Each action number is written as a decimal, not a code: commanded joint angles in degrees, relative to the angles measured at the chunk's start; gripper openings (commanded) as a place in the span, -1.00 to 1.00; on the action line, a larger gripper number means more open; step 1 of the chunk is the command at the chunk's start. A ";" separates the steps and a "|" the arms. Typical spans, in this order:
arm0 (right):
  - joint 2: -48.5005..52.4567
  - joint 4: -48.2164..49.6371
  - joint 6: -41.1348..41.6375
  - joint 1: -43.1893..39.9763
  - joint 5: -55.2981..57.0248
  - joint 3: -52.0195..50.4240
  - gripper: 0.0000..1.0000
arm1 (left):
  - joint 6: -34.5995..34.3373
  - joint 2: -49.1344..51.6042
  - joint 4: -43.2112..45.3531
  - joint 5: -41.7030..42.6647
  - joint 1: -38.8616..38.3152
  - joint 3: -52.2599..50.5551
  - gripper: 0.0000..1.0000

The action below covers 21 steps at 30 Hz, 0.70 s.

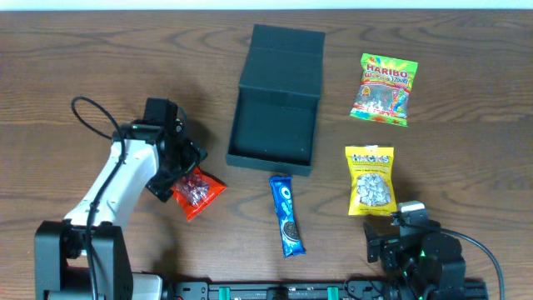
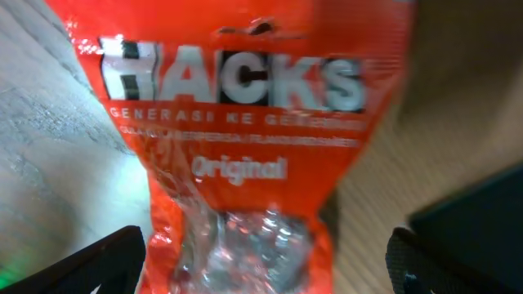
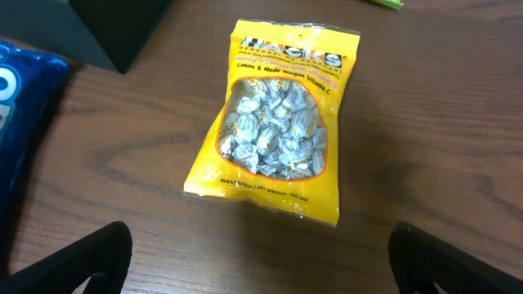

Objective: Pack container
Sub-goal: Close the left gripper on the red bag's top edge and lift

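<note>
The dark teal container [image 1: 275,133] stands open and empty at the table's middle, its flap lid [image 1: 283,54] folded back away from me. My left gripper [image 1: 176,177] is open and low over a red Hacks candy packet [image 1: 200,193] left of the container. In the left wrist view the red packet [image 2: 237,147] lies between the spread fingers [image 2: 261,278], and the container's corner [image 2: 482,220] shows at the right. My right gripper [image 1: 391,240] is open and empty at the front right, just short of a yellow Hacks packet [image 1: 370,179], which also shows in the right wrist view [image 3: 274,122].
A blue Oreo packet [image 1: 286,215] lies in front of the container, and it also shows in the right wrist view [image 3: 20,122]. A Haribo gummy bag [image 1: 383,89] lies at the back right. All lie flat on the wooden table.
</note>
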 commanded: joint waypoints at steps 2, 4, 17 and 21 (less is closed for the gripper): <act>-0.31 -0.26 -0.28 -0.35 -0.44 -0.35 0.98 | 0.87 0.22 1.42 -1.22 0.02 -2.78 0.90; -0.31 -0.26 -0.28 -0.35 -0.44 -0.35 0.98 | 0.87 0.20 2.23 -1.25 0.02 -3.45 0.90; -0.31 -0.26 -0.28 -0.35 -0.44 -0.35 0.98 | 0.83 0.26 3.04 -1.42 0.00 -3.76 0.52; -0.31 -0.26 -0.28 -0.35 -0.44 -0.35 0.98 | 0.68 0.35 3.02 -1.42 0.00 -3.76 0.39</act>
